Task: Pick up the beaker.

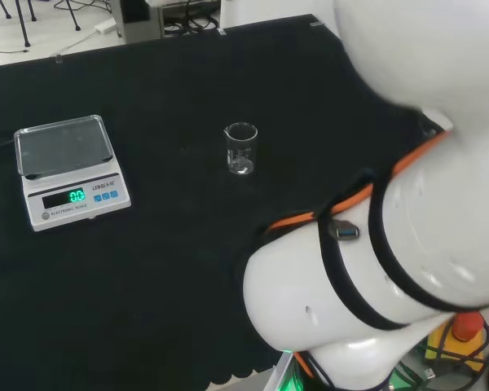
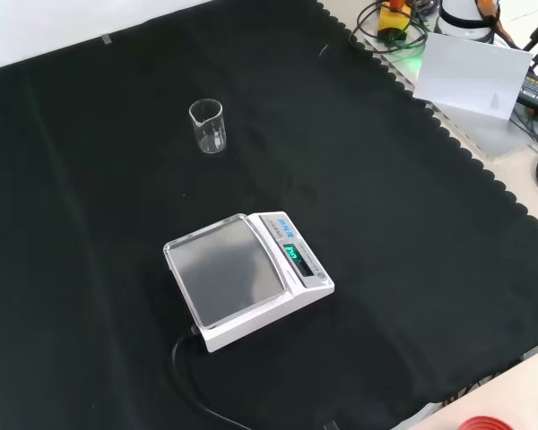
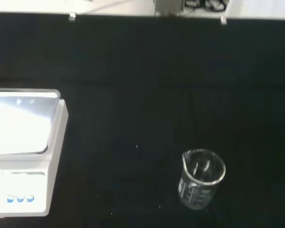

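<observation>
Right now the small clear glass beaker (image 1: 240,149) stands upright and alone on the black cloth (image 1: 171,269), looking empty, with nothing touching it. From the head view it sits near the middle of the bench, with the white electronic scale (image 1: 69,171) well apart to its left. From the front view the beaker (image 2: 207,125) is farther off and a little left of the scale (image 2: 247,278), whose cable trails toward the near edge. The wrist camera looks across the cloth at the beaker (image 3: 202,179), and the scale (image 3: 23,152) shows off to one side.

My read is that the pickup has not begun and the reach is the step in hand. The next move calls for bringing the hand down beside the beaker, setting fingers and thumb around its wall and closing on it without tipping it, since so slight a glass should topple easily.

As for the arm, its big white links (image 1: 407,244) fill the right of the head view, held back from the beaker. Whether the hand is released or clenched I cannot tell
</observation>
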